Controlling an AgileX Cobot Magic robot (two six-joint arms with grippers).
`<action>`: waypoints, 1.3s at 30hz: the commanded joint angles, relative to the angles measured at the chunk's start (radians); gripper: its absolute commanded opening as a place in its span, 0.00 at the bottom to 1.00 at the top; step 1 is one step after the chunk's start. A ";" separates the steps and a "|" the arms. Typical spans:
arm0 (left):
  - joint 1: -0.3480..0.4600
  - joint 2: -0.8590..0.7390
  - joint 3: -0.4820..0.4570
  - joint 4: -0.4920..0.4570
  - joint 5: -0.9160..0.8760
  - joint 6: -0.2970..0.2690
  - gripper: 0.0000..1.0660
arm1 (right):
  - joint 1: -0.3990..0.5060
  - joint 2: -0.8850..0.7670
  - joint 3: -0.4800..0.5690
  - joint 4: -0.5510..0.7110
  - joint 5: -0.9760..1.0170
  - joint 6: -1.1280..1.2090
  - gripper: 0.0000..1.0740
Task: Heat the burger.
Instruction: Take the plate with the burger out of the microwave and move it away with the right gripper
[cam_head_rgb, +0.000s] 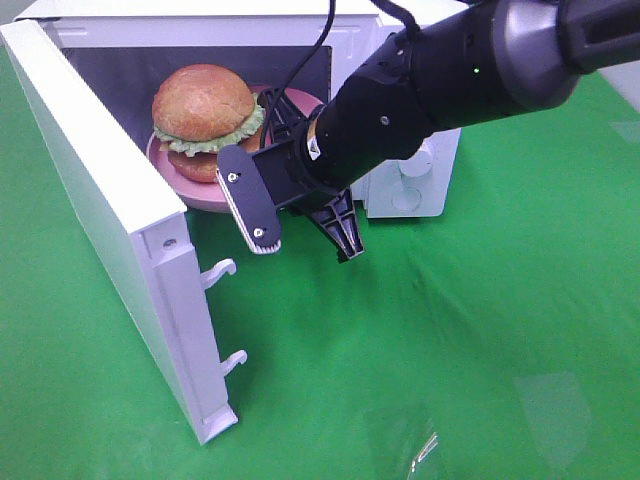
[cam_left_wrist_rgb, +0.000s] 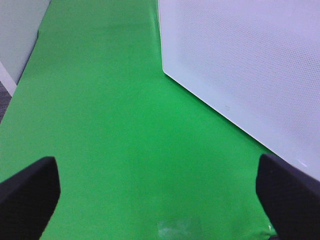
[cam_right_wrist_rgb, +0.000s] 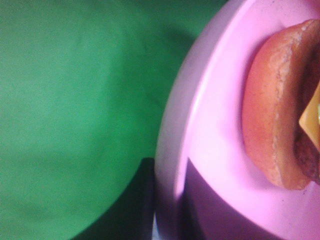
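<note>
The burger (cam_head_rgb: 205, 118) is being carried on a pink plate (cam_head_rgb: 190, 190) at the mouth of the white microwave (cam_head_rgb: 415, 185), with the door (cam_head_rgb: 110, 215) swung wide open toward the left of the high view. The plate is being held at its near rim by the right gripper (cam_head_rgb: 300, 160), whose jaws are being kept nearly together on that rim; in the right wrist view the rim (cam_right_wrist_rgb: 172, 150) is running down the middle of the frame with the lower bun (cam_right_wrist_rgb: 270, 125) to the right of it, so the burger is lying off to one side of the right gripper, deeper toward the cavity. Whether the plate is already resting on the cavity floor or is being held just above it cannot be told, since the underside is hidden by the arm and the door. The burger is round, so no long axis is being offered; what matters is the line from gripper through plate into the oven, which is running away from the camera and slightly leftward. The left gripper (cam_left_wrist_rgb: 155, 200) is being held with its fingers spread wide apart and empty, over the green cloth (cam_left_wrist_rgb: 110, 125), with the outer face of the door (cam_left_wrist_rgb: 240, 65) just beside it. By that placing, the left arm is judged the nearer one for swinging the door shut, while the right arm is judged to be finishing the placing and would need a clear line of retreat out of the opening first.
</note>
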 joint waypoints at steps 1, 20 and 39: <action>0.002 -0.006 0.003 -0.002 -0.004 -0.009 0.94 | -0.012 -0.051 0.029 -0.005 -0.034 0.023 0.00; 0.002 -0.006 0.003 -0.002 -0.004 -0.009 0.94 | -0.010 -0.260 0.317 -0.001 -0.133 0.028 0.00; 0.002 -0.006 0.003 -0.002 -0.004 -0.009 0.94 | -0.009 -0.497 0.557 -0.002 -0.151 0.076 0.00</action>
